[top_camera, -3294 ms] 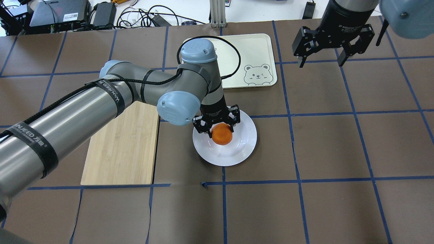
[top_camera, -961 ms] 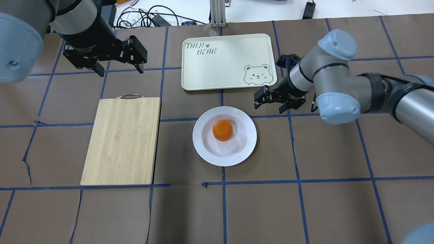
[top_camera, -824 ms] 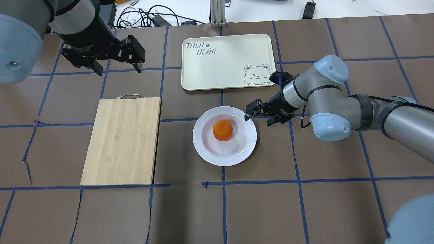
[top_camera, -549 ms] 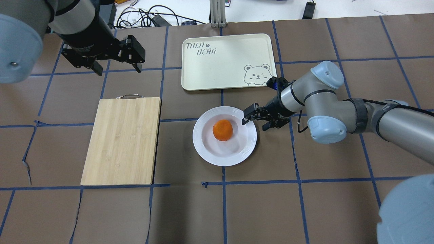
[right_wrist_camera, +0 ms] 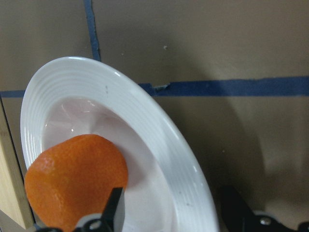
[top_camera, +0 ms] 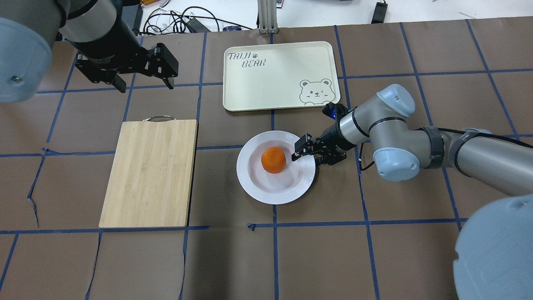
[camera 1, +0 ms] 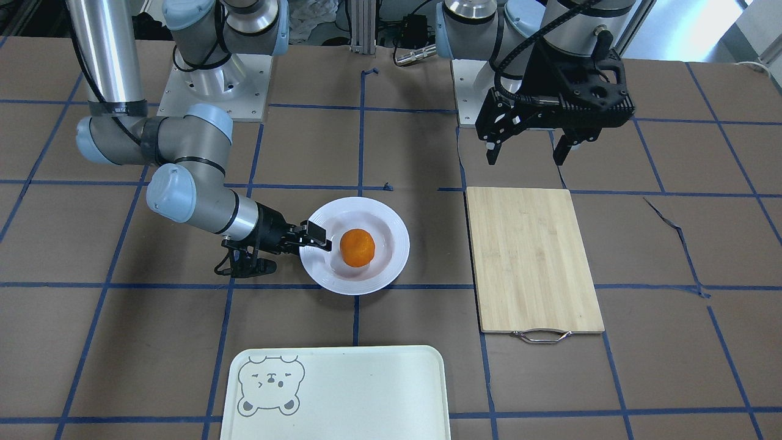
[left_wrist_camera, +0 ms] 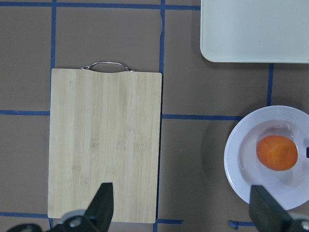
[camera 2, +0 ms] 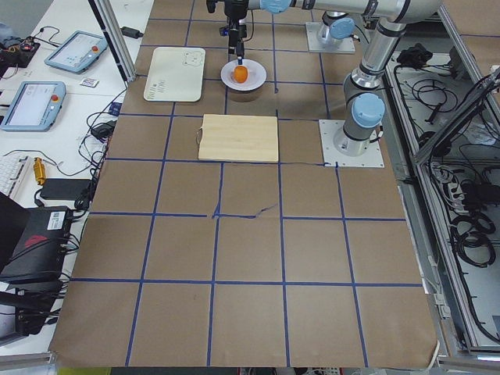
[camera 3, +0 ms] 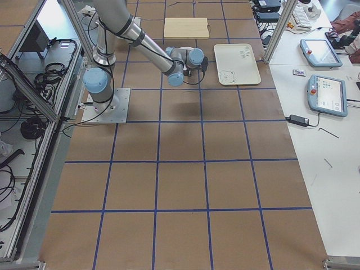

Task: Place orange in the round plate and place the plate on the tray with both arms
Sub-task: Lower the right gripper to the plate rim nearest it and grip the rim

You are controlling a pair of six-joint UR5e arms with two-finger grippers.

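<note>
Orange (top_camera: 273, 160), small, bright, in white round plate (top_camera: 272, 195)

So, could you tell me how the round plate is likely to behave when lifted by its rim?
The round plate looks glossy and rigid, so it should keep its shape but may slip in the right gripper, whose jaws straddle one edge. Gripped on one side only, it will probably tilt. The orange sits loose in the shallow centre and could roll.

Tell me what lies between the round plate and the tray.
Only bare table cover with blue tape separates round plate and tray, per the overhead view.
</note>
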